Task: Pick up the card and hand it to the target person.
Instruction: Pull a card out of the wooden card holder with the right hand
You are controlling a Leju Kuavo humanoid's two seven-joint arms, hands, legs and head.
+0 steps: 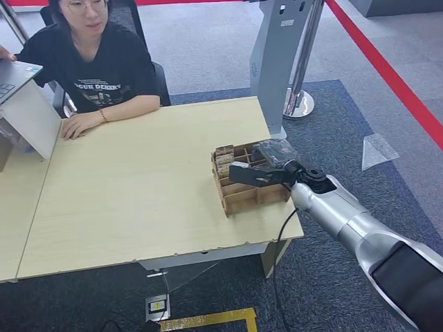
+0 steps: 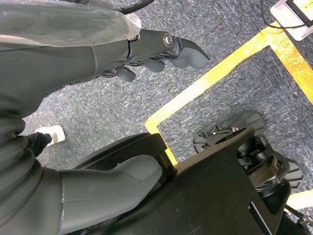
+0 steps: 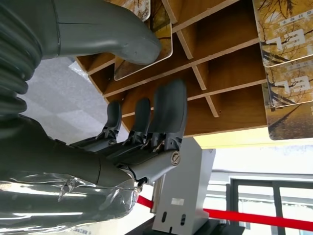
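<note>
The right hand [image 1: 261, 171] reaches into the wooden card rack [image 1: 250, 197] on the tabletop [image 1: 141, 187], thumb and fingers apart around a card [image 3: 162, 36], not clearly gripping it; more cards [image 1: 224, 158] stand at the rack's far end. The left hand [image 2: 162, 51] hangs over the floor, fingers loosely curled, holding nothing.

My right arm [image 1: 355, 225] reaches forward and inward from the lower right, wrist straight. My right hand [image 1: 264, 169] lies stretched out flat, its fingers [image 3: 167, 115] long and side by side, the thumb [image 3: 110, 32] apart from them, nothing in its grip. My left hand [image 2: 162, 51] hangs low, pointing at the floor, fingers loosely curled, holding nothing.
</note>
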